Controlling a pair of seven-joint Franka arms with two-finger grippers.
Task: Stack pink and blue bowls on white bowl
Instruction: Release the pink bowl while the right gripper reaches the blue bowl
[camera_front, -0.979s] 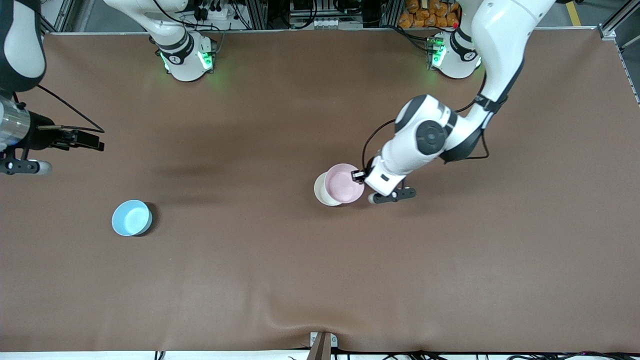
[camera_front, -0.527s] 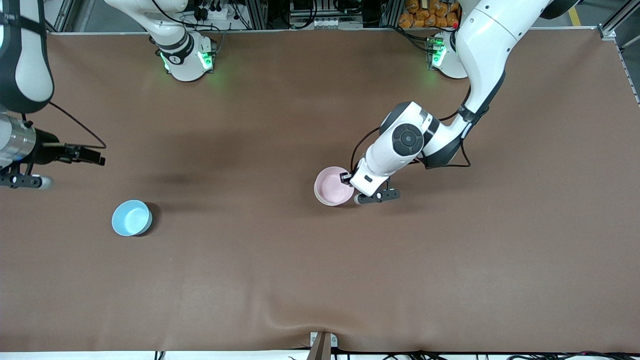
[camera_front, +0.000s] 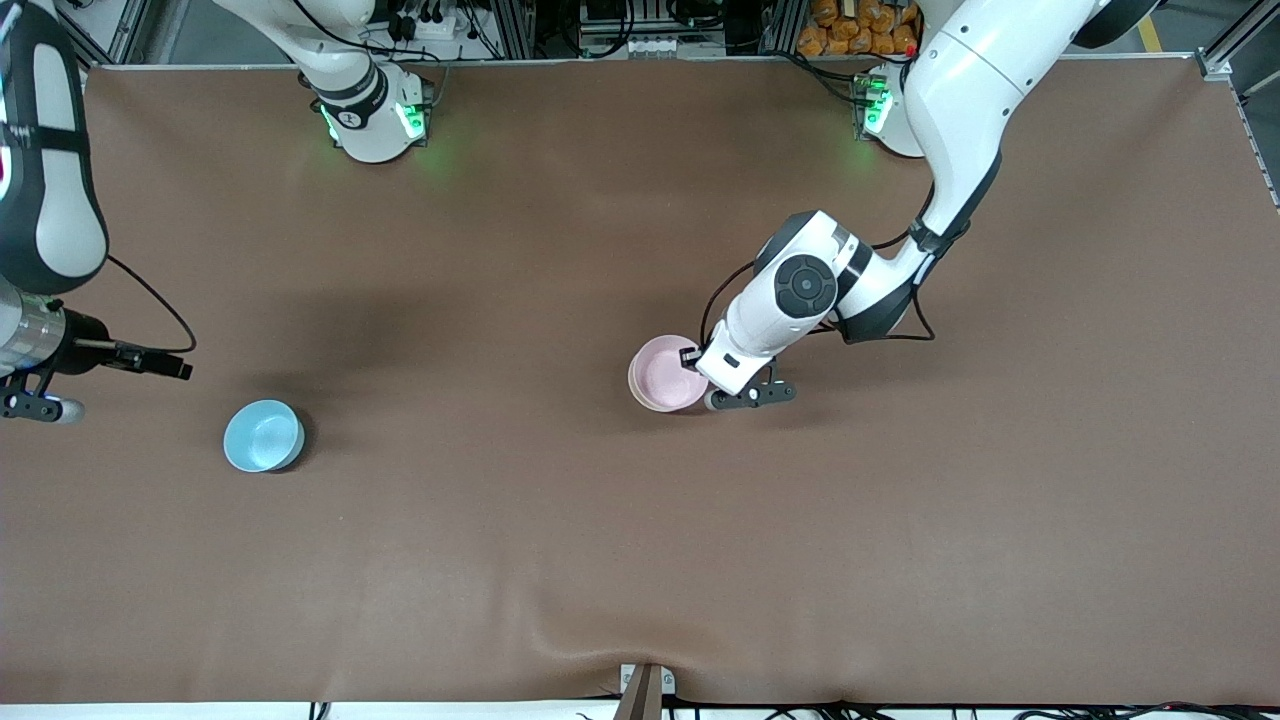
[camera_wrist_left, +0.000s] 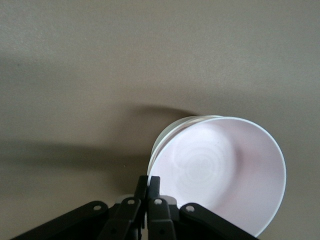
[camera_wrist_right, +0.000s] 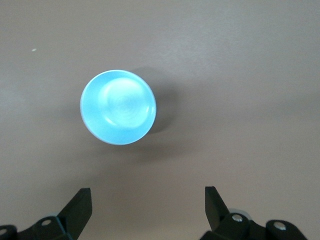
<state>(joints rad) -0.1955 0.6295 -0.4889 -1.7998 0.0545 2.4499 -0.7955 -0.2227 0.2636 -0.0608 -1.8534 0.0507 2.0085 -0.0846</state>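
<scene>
**Pink bowl sits in the white one, rim pinched**

Jaws of the left gripper are pressed together on the rim of the pink bowl, which sits nested in the white bowl near the middle of the table; only a sliver of white rim shows past the pink. Jaws of the right gripper stand spread wide and hold nothing, up over the table near the blue bowl, which rests alone toward the right arm's end.

Robotics lab, brown-covered table, aluminium framing, cables along its edge
</scene>
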